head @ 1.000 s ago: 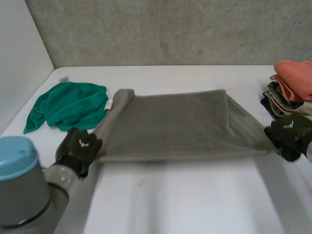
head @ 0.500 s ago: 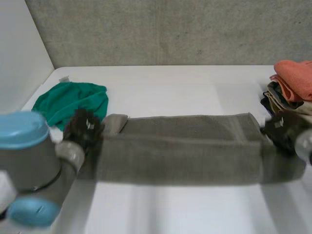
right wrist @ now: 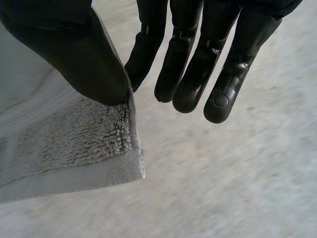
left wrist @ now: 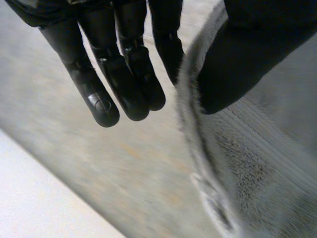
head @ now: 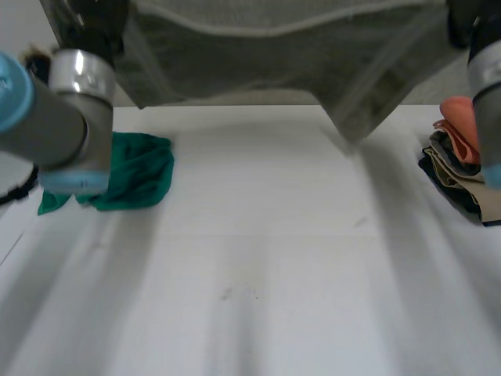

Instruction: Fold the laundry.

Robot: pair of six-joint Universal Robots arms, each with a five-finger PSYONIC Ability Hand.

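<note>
1. The grey towel hangs in the air above the far side of the white table, spread wide between the two hands; none of it touches the tabletop
2. One lower corner of the towel droops lower than the rest, right of the middle
3. The left hand holds the towel's left end: its thumb presses the hem against the nearest straight finger, and the other fingers stand free just beside the cloth
4. The right hand holds the towel's right corner, with the thumb on the terry face pinching it against a finger behind; its remaining fingers are straight and clear of the cloth
5. The left arm is raised at the left and the right arm at the right edge
6. A crumpled green cloth lies on the table at the far left, partly behind the left arm
7. At the right edge sits a stack of folded laundry with an orange piece on top, well apart from the green cloth
</note>
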